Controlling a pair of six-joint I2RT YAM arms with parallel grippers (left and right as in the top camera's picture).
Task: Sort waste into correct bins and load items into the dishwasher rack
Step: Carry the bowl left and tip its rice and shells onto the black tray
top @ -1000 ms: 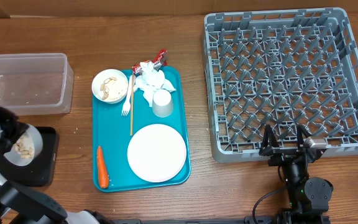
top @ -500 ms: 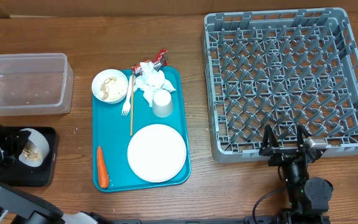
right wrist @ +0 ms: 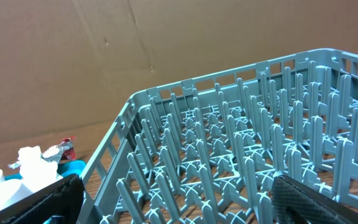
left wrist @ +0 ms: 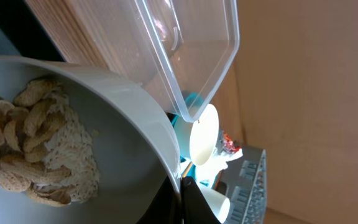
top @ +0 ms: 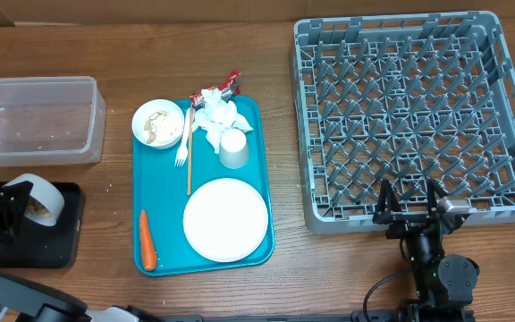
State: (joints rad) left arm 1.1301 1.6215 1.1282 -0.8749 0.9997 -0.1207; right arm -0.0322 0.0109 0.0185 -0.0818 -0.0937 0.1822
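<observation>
the left gripper (top: pixel 9 206) has its jaws clenched on the rim of a white bowl (top: pixel 36 199). the bowl is tipped on its side above the black tray (top: pixel 56 250), at 9 o'clock from the teal tray (top: pixel 139 192). the rice-and-nut scraps (left wrist: pixel 36 149) lie inside the bowl. the clear tub (top: pixel 38 134) stands at 12 o'clock from the black tray, just beside it. the right gripper (top: pixel 409 207) rests at the 6 o'clock edge of the dishwasher rack (top: pixel 508 54), its jaws released and grasping nothing.

i think the risk is in the pouring. the bowl hangs near the tray's 12 o'clock edge, so scraps may fall on the surface between tray and tub. sticky rice may also remain in the bowl, and a hard shake could loosen the thin grip on the rim.
</observation>
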